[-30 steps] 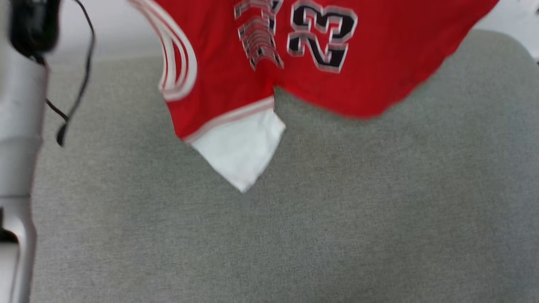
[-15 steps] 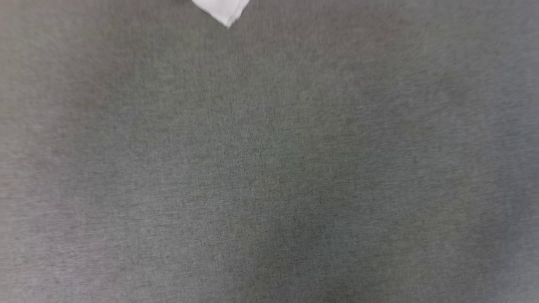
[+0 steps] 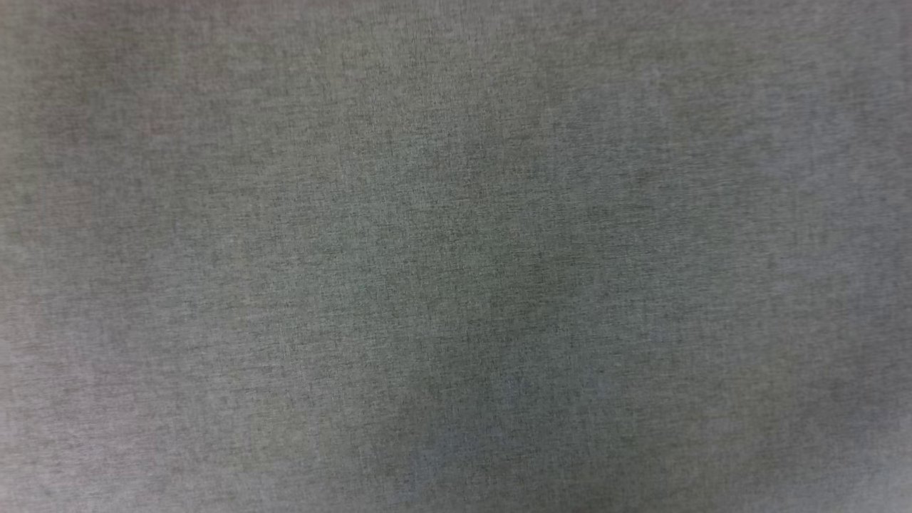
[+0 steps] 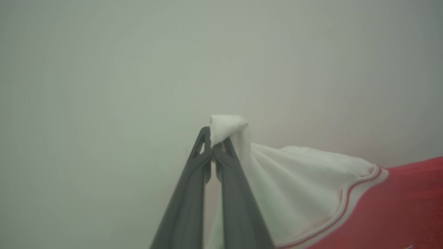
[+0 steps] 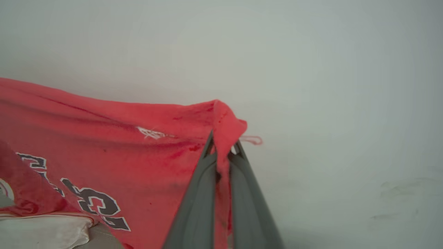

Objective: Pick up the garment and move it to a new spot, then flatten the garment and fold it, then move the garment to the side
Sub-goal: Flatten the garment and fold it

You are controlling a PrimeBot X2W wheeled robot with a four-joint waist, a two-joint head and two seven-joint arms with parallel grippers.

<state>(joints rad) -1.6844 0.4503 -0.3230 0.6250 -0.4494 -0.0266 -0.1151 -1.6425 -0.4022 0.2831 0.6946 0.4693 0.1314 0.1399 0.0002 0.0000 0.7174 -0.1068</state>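
Note:
The garment, a red shirt with white sleeves, hangs stretched between my two grippers. In the left wrist view my left gripper (image 4: pixel 211 147) is shut on the tip of a white sleeve, and the garment (image 4: pixel 311 193) falls away to the right, its red body behind striped trim. In the right wrist view my right gripper (image 5: pixel 222 147) is shut on a bunched red edge of the garment (image 5: pixel 114 145). The black, white-outlined number print shows at that view's lower left, with a white sleeve below it.
Grey woven fabric surface (image 3: pixel 456 256) lies below in the head view. A pale plain wall (image 4: pixel 138 69) stands behind both grippers in the wrist views, with faint smudges at the lower right of the wall (image 5: pixel 398 193) in the right wrist view.
The head camera has tilted down: the hanging garment and the pale arm at the left slid up out of the head view, leaving only grey fabric.

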